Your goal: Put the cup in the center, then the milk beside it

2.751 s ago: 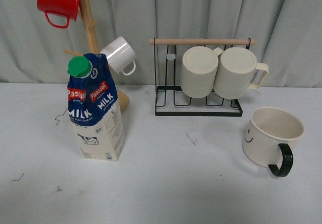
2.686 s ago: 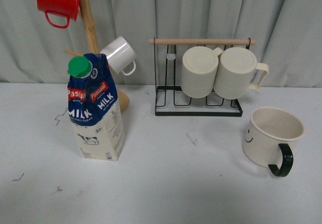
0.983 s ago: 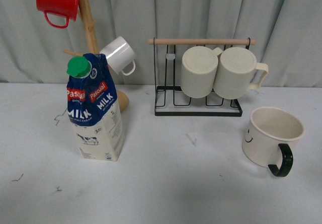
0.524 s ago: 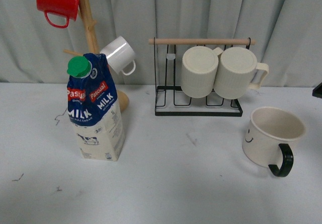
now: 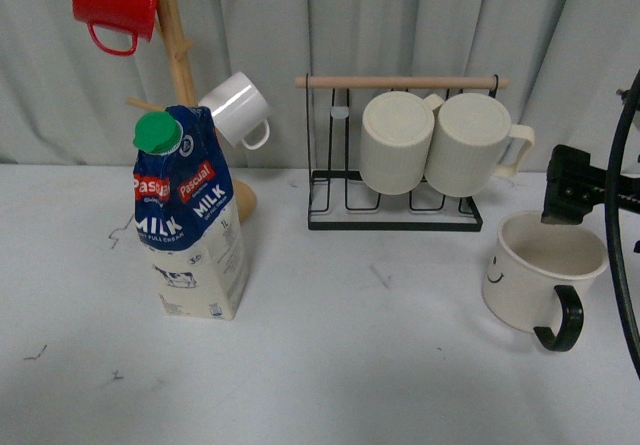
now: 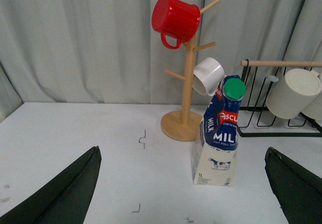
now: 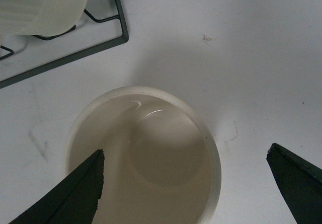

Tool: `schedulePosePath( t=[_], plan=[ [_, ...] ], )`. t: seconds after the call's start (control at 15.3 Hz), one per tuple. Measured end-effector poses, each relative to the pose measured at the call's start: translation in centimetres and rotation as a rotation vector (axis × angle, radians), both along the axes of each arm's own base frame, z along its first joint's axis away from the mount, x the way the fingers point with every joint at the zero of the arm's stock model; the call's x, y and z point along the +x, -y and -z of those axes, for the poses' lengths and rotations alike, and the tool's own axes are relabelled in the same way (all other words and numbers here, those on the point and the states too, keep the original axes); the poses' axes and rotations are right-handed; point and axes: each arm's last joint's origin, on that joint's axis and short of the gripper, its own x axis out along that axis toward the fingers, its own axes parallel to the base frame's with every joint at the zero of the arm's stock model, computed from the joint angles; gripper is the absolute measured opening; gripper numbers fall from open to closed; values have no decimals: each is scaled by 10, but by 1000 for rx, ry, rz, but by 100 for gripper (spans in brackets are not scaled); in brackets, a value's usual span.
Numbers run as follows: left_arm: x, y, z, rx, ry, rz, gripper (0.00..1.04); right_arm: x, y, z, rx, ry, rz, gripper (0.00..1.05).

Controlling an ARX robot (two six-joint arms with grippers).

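Note:
The cup point(image 5: 540, 270), a wide cream mug with a black handle point(image 5: 562, 320) and a smiley face, stands upright at the table's right. My right gripper point(image 5: 572, 187) hovers open just above its far rim. In the right wrist view the cup's empty inside point(image 7: 146, 153) lies below the open right gripper point(image 7: 183, 199), one finger point(image 7: 75, 194) over the cup and the other point(image 7: 297, 189) outside it. The milk point(image 5: 190, 220), a blue-and-white carton with a green cap, stands upright at the left. My left gripper point(image 6: 181, 204) is open, well back from the milk point(image 6: 217, 133), holding nothing.
A wooden mug tree point(image 5: 178, 55) behind the milk carries a red mug point(image 5: 113, 0) and a small white mug point(image 5: 238, 108). A black wire rack point(image 5: 395, 210) at the back centre holds two ribbed cream mugs point(image 5: 398, 140). A grey curtain closes the back.
My right arm has come into the front view from the right edge and now hangs over the cup. The cup and milk have not moved.

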Motion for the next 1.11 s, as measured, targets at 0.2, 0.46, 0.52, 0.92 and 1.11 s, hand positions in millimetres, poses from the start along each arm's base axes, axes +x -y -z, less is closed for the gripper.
schedulePosePath(
  t=[0.2, 0.46, 0.52, 0.92, 1.11],
  plan=[
    [0, 0, 0, 0, 0, 0, 98, 10, -3, 17, -34, -40, 21, 98],
    [0, 0, 0, 0, 0, 0, 98, 16, -4, 32, -65, -87, 41, 56],
    [0, 0, 0, 0, 0, 0, 98, 18, -4, 32, -66, -86, 43, 45],
    [0, 0, 0, 0, 0, 0, 98, 6, -6, 21, -50, -84, 32, 3],
    [0, 0, 0, 0, 0, 0, 98, -6, -28, -12, -17, -3, -34, 3]
  ],
)
